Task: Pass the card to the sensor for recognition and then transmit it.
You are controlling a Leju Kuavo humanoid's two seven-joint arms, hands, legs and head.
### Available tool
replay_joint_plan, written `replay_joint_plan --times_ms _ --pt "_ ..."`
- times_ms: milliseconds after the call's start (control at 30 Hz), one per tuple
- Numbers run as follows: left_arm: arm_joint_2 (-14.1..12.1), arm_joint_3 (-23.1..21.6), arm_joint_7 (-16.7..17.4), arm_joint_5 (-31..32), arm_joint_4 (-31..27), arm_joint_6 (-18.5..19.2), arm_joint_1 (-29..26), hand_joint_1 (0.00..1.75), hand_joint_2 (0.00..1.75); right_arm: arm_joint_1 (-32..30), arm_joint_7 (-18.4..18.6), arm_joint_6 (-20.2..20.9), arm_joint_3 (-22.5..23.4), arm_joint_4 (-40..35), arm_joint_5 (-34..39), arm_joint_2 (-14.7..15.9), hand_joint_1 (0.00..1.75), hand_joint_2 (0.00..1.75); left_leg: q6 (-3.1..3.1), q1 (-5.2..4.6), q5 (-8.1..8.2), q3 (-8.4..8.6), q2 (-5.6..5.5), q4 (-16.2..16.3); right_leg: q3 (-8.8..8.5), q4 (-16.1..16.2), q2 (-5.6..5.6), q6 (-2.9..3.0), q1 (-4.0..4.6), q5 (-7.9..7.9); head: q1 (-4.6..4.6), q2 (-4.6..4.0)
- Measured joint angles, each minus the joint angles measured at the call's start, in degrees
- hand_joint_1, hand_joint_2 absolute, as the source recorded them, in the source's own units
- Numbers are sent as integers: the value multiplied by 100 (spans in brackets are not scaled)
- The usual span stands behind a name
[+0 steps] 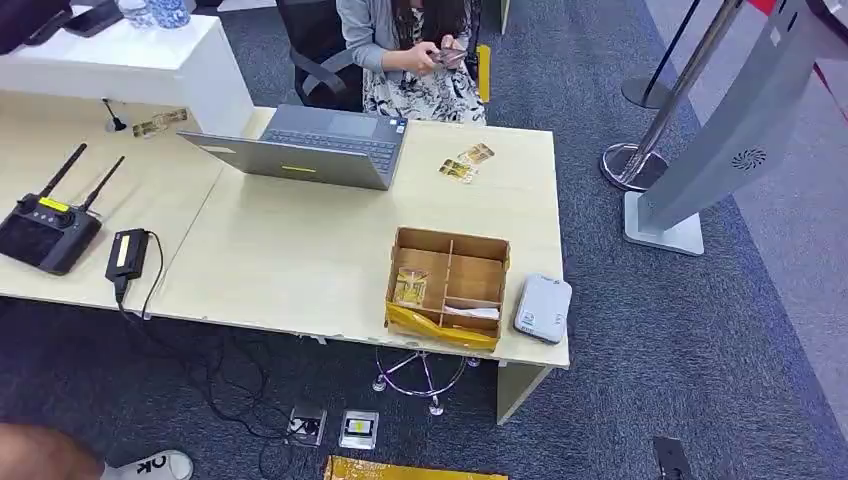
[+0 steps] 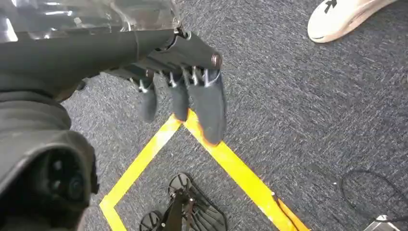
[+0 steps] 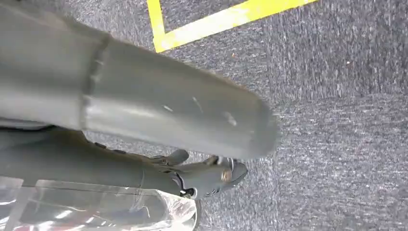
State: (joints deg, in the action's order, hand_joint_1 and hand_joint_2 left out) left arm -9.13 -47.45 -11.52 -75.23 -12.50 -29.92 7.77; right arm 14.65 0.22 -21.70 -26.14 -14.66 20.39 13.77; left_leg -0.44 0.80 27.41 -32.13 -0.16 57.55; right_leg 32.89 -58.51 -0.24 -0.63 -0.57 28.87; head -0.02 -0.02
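Observation:
A gold-patterned card (image 1: 409,288) lies in the left compartment of an open cardboard box (image 1: 440,328) near the desk's front right corner. Just right of the box sits the grey sensor (image 1: 542,308), flat on the desk. Two more cards (image 1: 466,162) lie on the desk beside the laptop. My left hand (image 2: 183,91) hangs over the carpet with its fingers bent and apart, holding nothing. My right hand (image 3: 192,130) also hangs over the carpet; its thick thumb covers most of the fingers (image 3: 211,175), and nothing is in it.
An open laptop (image 1: 310,145) stands at the desk's far side, with a seated person (image 1: 415,50) behind it holding a phone. A black controller (image 1: 45,230) and a power brick (image 1: 126,255) lie at the left. A grey kiosk stand (image 1: 720,140) rises at the right. Yellow tape (image 2: 231,163) marks the floor.

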Motion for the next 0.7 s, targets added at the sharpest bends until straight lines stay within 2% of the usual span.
replay_joint_plan --times_ms 200,233,267,300,333,367,700 --pt "-29 -4 2 -63 0 9 -11 175 0 7 -9 -55 -118 0 -105 17 175 0 0 0 0 -1 0 0 -1 0 -2 0 1 0 -2 0" --pt "-33 -4 0 -68 0 7 -11 168 0 7 -9 -70 -142 0 -105 17 175 0 0 0 0 -1 0 0 -1 0 -2 0 0 0 -2 0" --pt "-35 -4 2 -72 0 4 -11 42 0 7 -9 -85 -144 0 -105 17 145 0 0 0 0 -1 -1 0 -1 0 -2 0 0 0 -4 0" --pt "-39 -4 2 -74 0 2 -11 42 0 8 -7 -96 -144 0 -105 17 145 0 0 0 0 -1 -1 0 -2 0 -2 0 0 0 -2 0" --pt "-42 -4 0 -74 0 -2 -12 0 0 9 0 -101 -151 0 -105 17 17 0 0 0 0 -1 -1 0 -2 0 -2 0 0 0 -2 0" --pt "-42 -4 -4 -76 0 -11 -13 0 0 11 15 -109 -166 0 -105 17 0 0 0 0 0 -1 -1 0 -2 0 -2 0 0 0 -2 0" --pt "-46 -4 -59 -92 0 -28 -15 0 0 10 133 -201 -232 0 -50 15 0 0 0 0 0 -1 -1 0 -1 0 -2 0 0 0 -4 0"
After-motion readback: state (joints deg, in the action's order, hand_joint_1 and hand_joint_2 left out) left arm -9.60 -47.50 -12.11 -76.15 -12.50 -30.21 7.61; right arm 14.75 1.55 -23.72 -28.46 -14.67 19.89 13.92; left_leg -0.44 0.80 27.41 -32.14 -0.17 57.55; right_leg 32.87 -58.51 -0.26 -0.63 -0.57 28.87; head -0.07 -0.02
